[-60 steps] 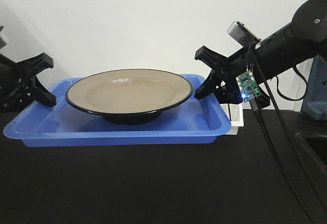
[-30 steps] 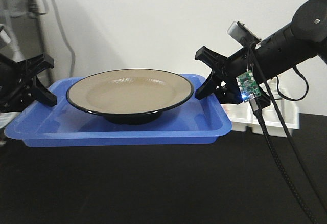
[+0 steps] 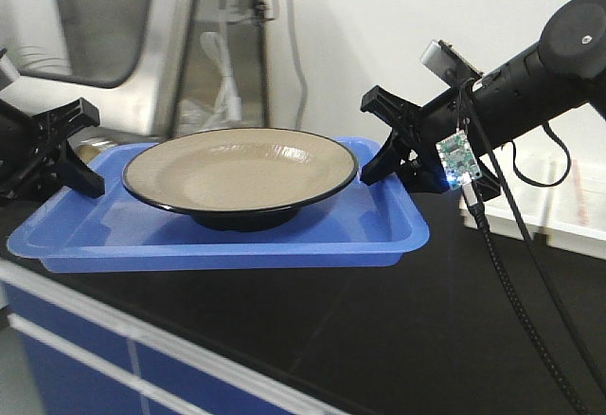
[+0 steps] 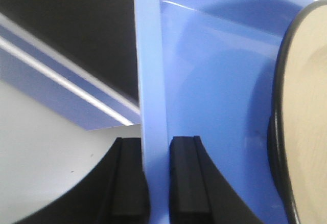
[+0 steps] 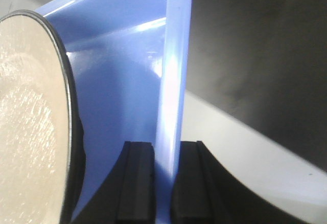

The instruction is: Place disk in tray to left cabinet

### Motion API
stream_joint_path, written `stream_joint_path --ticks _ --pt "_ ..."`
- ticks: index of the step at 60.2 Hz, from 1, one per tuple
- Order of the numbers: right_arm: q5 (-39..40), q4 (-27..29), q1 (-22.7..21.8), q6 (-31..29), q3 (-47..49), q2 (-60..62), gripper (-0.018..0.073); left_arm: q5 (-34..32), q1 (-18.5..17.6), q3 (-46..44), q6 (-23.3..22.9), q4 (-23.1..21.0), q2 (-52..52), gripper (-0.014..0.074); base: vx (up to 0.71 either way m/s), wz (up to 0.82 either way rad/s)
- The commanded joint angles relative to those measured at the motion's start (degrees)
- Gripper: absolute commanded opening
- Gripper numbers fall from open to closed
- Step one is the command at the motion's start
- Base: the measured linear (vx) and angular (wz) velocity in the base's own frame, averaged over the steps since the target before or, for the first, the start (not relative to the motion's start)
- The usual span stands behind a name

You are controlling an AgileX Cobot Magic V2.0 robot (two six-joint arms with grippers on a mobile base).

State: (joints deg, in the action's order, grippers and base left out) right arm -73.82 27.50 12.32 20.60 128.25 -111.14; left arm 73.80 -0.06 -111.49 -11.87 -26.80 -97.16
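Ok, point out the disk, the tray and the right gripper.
disk (image 3: 237, 164): front view, middle of its tan inside.
tray (image 3: 379, 221): front view, blue floor right of disk.
right gripper (image 5: 162, 150): right wrist view, midway between fingertips clamping the tray lip.

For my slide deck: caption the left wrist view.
Left gripper clamped on the lip of the blue tray, with the black-rimmed disk resting inside.

The rectangular bright blue plastic tray (image 3: 379, 235) is plain blue, paler along the lip between the black fingers of the left pincer (image 4: 156, 150) and right pincer (image 5: 162, 152). The round glossy plate (image 3: 241, 171) beside both pincers is tan inside, with a black rim and underside. Below the pincers, the flat worktop (image 3: 398, 339) is black, and its front panel (image 3: 76, 358) is blue with pale lines.
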Motion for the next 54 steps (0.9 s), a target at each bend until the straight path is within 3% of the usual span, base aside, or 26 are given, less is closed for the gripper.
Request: stream_joint_path --ticks 1,54 --pt "0.5 5.7 0.7 -0.9 1.9 3.3 -0.0001 -2.3 -0.8 -1.7 -0.5 -6.1 2.9 -0.0002 -0.14 0.56" --pt "0.5 5.8 0.7 -0.9 1.9 3.3 -0.0001 -2.3 -0.8 -1.7 -0.5 -6.1 2.9 -0.0002 -0.09 0.49"
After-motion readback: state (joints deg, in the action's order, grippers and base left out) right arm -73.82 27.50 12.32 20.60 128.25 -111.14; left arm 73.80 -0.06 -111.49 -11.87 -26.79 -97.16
